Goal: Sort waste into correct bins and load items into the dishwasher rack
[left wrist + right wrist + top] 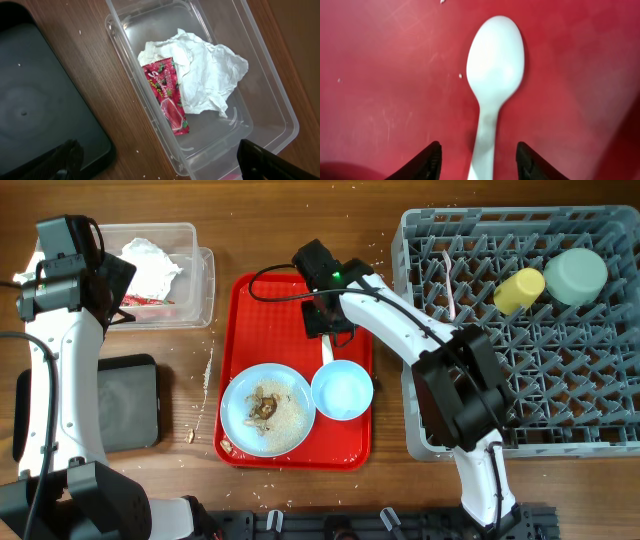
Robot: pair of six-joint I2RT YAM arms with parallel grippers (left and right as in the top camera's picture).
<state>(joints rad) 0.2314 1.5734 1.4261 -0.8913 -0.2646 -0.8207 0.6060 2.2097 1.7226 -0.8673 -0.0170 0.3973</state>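
Roughly halfway: the crumpled napkin (205,75) and crinkly red wrapper (167,95) are in the clear tub (205,275) at the table's (300,220) far-left corner. The yellow-green cup (519,288) and pale green bowl (575,275) lie in the grey lattice rack (600,420) by the right edge. The smooth white spoon (495,65), light blue bowl (345,395) and plate (232,390) of food scraps (265,408) wait on the red tray (260,310); the right fingers (422,162) are spread either side of the spoon's handle, and the left fingers (265,162) hang apart over the tub, empty.

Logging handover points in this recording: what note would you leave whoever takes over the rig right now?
Left claw: open, over the clear tub.
Right claw: open, straddling the spoon handle on the red tray.
Done: napkin and wrapper in the tub; cup and pale green bowl in the rack.
Left: rack the spoon, blue bowl and plate; its food scraps probably go to the black tray first.
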